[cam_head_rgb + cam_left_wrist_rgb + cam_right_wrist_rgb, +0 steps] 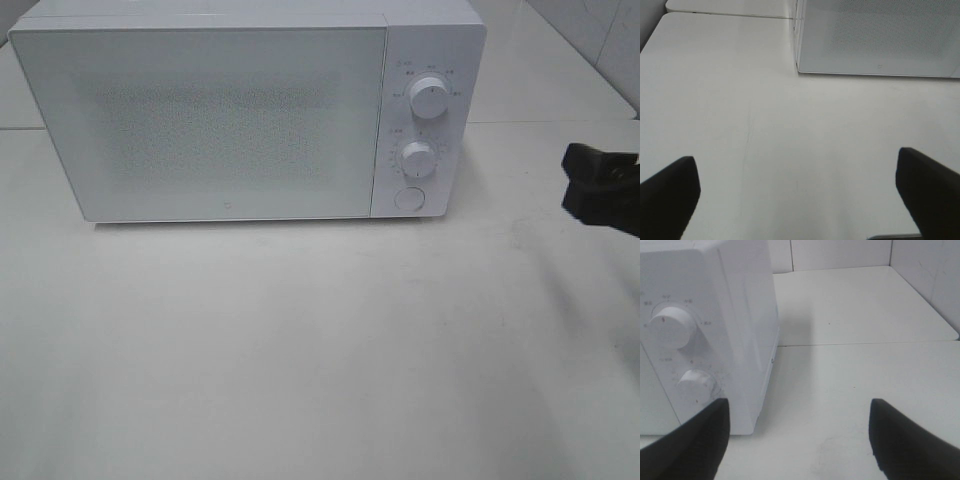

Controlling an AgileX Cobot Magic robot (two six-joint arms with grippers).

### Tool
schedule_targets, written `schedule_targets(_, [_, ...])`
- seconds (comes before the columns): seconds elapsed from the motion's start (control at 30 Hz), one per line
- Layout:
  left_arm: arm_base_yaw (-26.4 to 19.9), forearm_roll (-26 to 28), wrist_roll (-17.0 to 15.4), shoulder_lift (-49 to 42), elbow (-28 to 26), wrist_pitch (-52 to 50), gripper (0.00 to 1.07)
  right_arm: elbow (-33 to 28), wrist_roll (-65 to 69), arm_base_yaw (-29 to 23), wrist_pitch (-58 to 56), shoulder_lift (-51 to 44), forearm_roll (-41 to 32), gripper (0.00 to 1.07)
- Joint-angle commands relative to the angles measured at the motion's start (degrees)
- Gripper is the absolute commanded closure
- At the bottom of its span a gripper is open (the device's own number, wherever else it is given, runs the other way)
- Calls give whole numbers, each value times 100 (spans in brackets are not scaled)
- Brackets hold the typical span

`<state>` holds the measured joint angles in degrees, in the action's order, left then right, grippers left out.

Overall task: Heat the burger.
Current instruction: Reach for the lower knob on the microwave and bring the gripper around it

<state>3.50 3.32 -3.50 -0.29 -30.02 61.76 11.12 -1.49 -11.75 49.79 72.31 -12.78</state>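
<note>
White microwave oven (230,110) stands on the pale bench (300,350), toward the rear, with its front facing the high camera. The door (200,115) is shut; its speckled grey-white panel is opaque in every view. The control strip to the right of the door carries an upper dial (430,100), a lower dial (417,158) and a round button (409,198) below them. The burger appears in none of the three views, so its position cannot be told. The right gripper (590,180) shows at the right edge of the high view as a black part, beside the oven's control end and apart from it. In the right wrist view, the right gripper (799,402) has its jaws spread wide with nothing between them; they frame the oven's right front corner, both dials (672,327) and the bare bench (865,370) beyond. In the left wrist view, the left gripper (795,155) also has its jaws spread wide and empty, above the bench (740,100), with the lower left corner of the oven (875,40) ahead and well apart from them. The left gripper does not show in the high view.
</note>
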Motion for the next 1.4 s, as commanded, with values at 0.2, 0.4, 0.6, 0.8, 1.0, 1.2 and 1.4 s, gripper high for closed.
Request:
schedule_targets(0.2, [-6, 52, 11, -97, 34, -57, 6, -6, -1129, -1473, 1599, 1163, -1662, 32])
schedule_targets(0.4, [-6, 52, 11, -97, 34, -57, 6, 138, -1220, -2538, 2183, 1788, -2985, 32])
schedule_targets(0.6, [-6, 52, 11, -97, 34, -57, 6, 498, -1249, -3214, 2447, 2200, -3873, 32])
schedule_targets(0.8, [-6, 52, 11, -97, 34, -57, 6, 1083, -1828, -3724, 2452, 2510, -4377, 32])
schedule_targets(1.0, [-6, 52, 11, -97, 34, -57, 6, 1501, -2097, -3770, 2384, 2710, -4406, 32])
schedule_targets(1.2, [-6, 52, 11, -97, 34, -57, 6, 1868, -2097, -3753, 2561, 3060, -4400, 32])
schedule_targets(1.4, [-6, 52, 11, -97, 34, -57, 6, 2240, -2040, -3535, 2607, 3484, -4349, 32])
